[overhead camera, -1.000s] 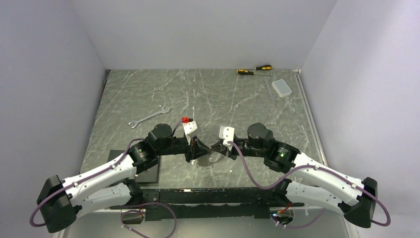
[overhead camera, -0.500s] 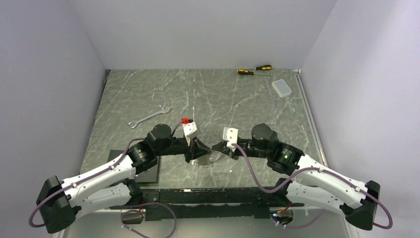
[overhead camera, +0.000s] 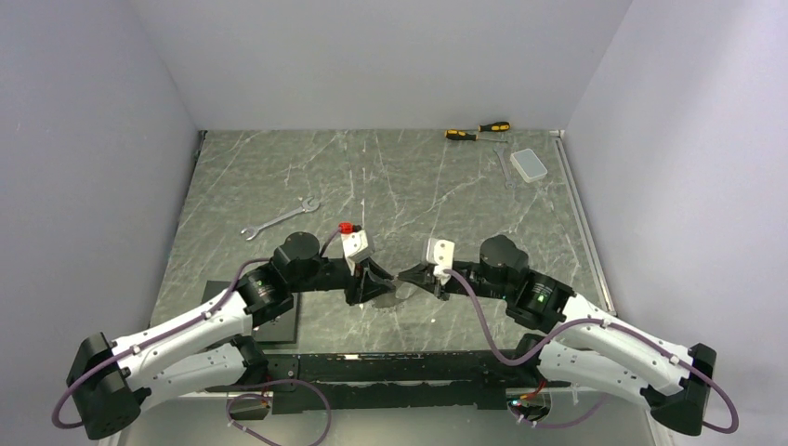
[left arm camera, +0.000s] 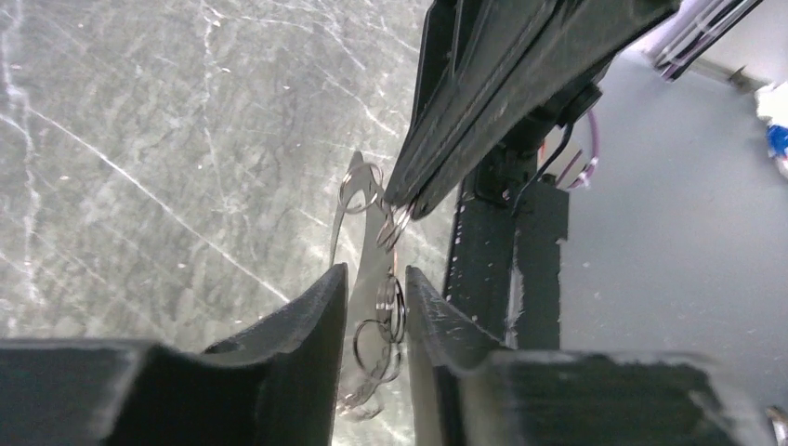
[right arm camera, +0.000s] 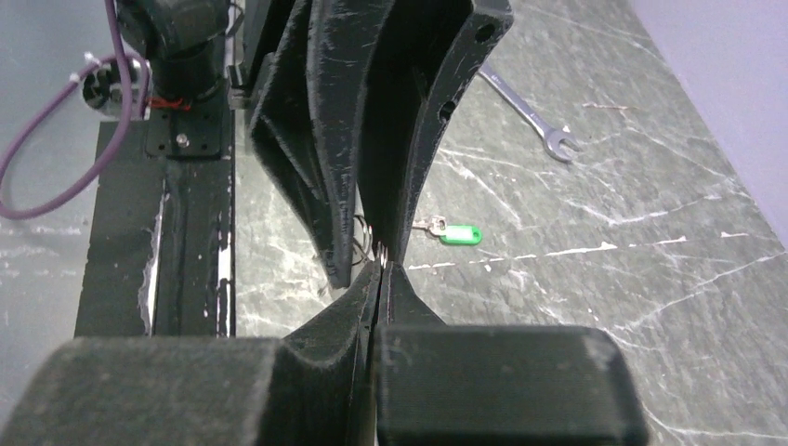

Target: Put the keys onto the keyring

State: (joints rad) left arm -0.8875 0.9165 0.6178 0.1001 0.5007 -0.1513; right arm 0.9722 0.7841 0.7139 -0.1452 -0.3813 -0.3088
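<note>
The keyring (left arm camera: 388, 316) shows as a bunch of small silver wire rings linked together, with a flat silver strip beside them. It hangs between the fingers of my left gripper (left arm camera: 372, 271), whose jaws stand a little apart around it. My right gripper (left arm camera: 409, 204) comes in from above and is shut on the top ring. In the right wrist view my right gripper (right arm camera: 381, 267) is pressed shut just below the left gripper (right arm camera: 367, 263). A key (right arm camera: 457, 235) with a green head lies on the table behind them. In the top view both grippers, left (overhead camera: 383, 282) and right (overhead camera: 404, 276), meet tip to tip near the front.
A silver wrench (overhead camera: 279, 220) lies at mid-left. Two yellow-and-black screwdrivers (overhead camera: 476, 131), a small wrench (overhead camera: 504, 167) and a white box (overhead camera: 530, 165) sit at the back right. A flat black box (overhead camera: 279, 325) lies under the left arm. The black base rail (left arm camera: 492, 269) runs close by.
The right arm has risen slightly, its tips still meeting the left gripper's. The left jaws have parted a little. The pale grey disc below the tips still shows.
</note>
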